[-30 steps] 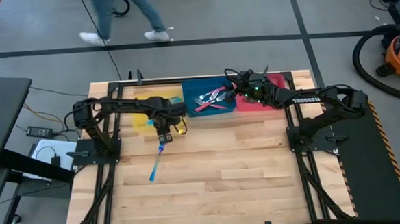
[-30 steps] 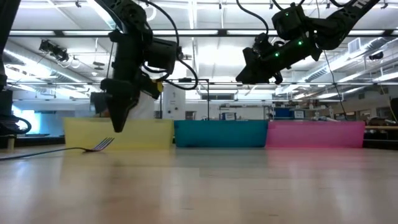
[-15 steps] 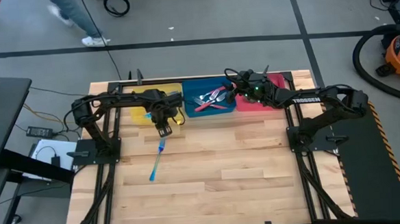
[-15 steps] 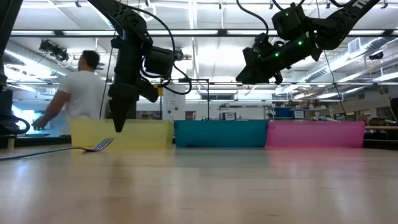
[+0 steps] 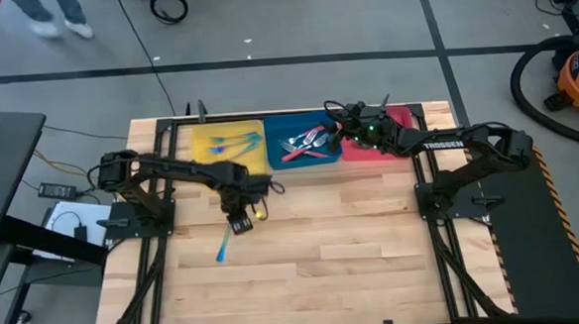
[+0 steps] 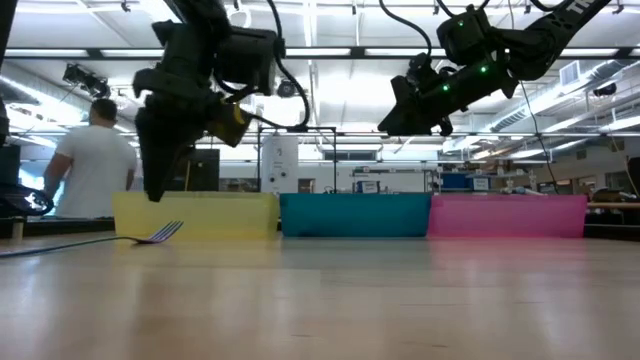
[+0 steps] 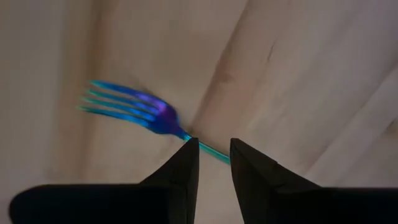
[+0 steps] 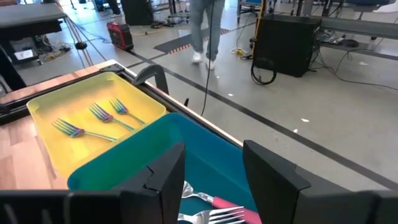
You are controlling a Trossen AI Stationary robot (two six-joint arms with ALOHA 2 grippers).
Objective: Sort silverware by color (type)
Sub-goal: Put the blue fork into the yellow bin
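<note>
One iridescent blue-teal fork (image 5: 222, 249) lies flat on the wooden table, and also shows in the low view (image 6: 158, 234) and the left wrist view (image 7: 134, 107). My left gripper (image 5: 238, 224) hangs above its handle, pointing down, fingers a little apart (image 7: 214, 152), touching nothing. Three blue-teal forks (image 8: 93, 118) lie in the yellow tray (image 5: 204, 137). Red-handled silverware (image 5: 303, 144) lies in the blue tray (image 5: 280, 169). My right gripper (image 8: 214, 165) is open and empty above the blue tray's right end (image 5: 344, 132). No dark grey-black silverware shows.
The red tray (image 5: 398, 113) stands to the right of the blue one, mostly hidden under my right arm. The three trays line the table's far edge. Bare wood (image 5: 354, 248) spreads over the middle and near side. A person (image 6: 90, 160) stands in the room behind.
My left gripper has gone from beside the yellow tray toward the table's near edge and now stands over the fork on the table. The fork has kept its place. My right arm has kept still. A person has walked across the room behind.
</note>
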